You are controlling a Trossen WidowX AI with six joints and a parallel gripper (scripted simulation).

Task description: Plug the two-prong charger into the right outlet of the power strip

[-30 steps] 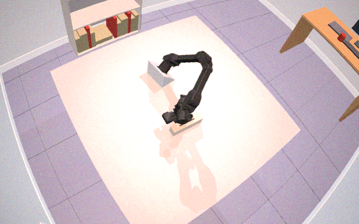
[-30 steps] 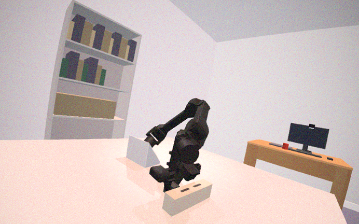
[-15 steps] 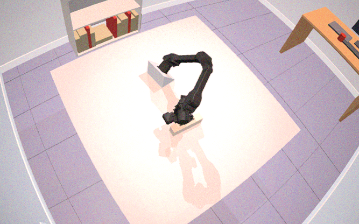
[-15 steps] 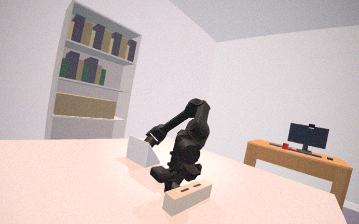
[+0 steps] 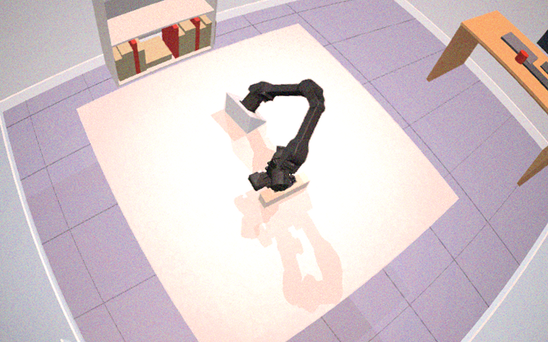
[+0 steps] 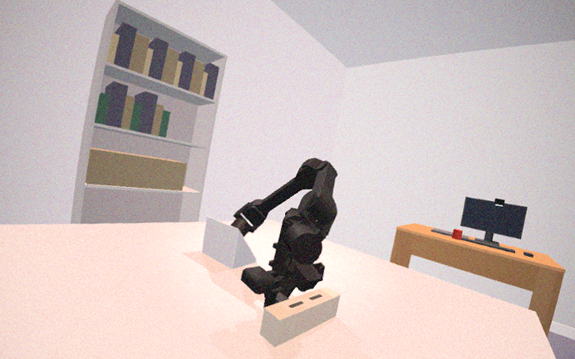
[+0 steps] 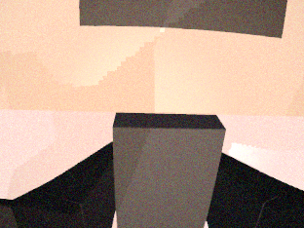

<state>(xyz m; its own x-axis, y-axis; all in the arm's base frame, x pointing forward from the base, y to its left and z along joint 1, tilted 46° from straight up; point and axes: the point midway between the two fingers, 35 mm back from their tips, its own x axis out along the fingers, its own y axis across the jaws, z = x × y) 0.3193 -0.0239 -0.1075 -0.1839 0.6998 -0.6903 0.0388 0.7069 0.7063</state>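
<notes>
- Wrist view: we see the pincer [image 7: 163,218] clamped on the grey charger [image 7: 168,183], one dark finger [image 7: 61,211] on each flank of the block.
- The charger's front edge lies at the line where the table [image 7: 39,151] gives way to the tan face of the power strip [image 7: 78,47]; no prongs show beyond that edge, so we judge them to be hidden by the block.
- A dark slot [image 7: 183,9] runs across the strip face above the charger; we cannot tell from this view whether it is the right outlet or the other one.
- Exterior view: the power strip [image 6: 300,316] sits on the table [image 6: 72,295] with two slots [image 6: 305,300] on its upper face; the arm [image 6: 301,241] folds down just behind it and hides the charger.
- Top view: the wrist [image 5: 270,177] crouches over one end of the power strip [image 5: 282,192], well apart from the white wedge [image 5: 242,114].
- Step in hand, as we judge it: the approach, before the insertion push.
- Next move: we would line the prongs up with the right outlet, then press along the prong axis without tilting, so that both shutter halves yield together, then let go only once the block seats flush.
</notes>
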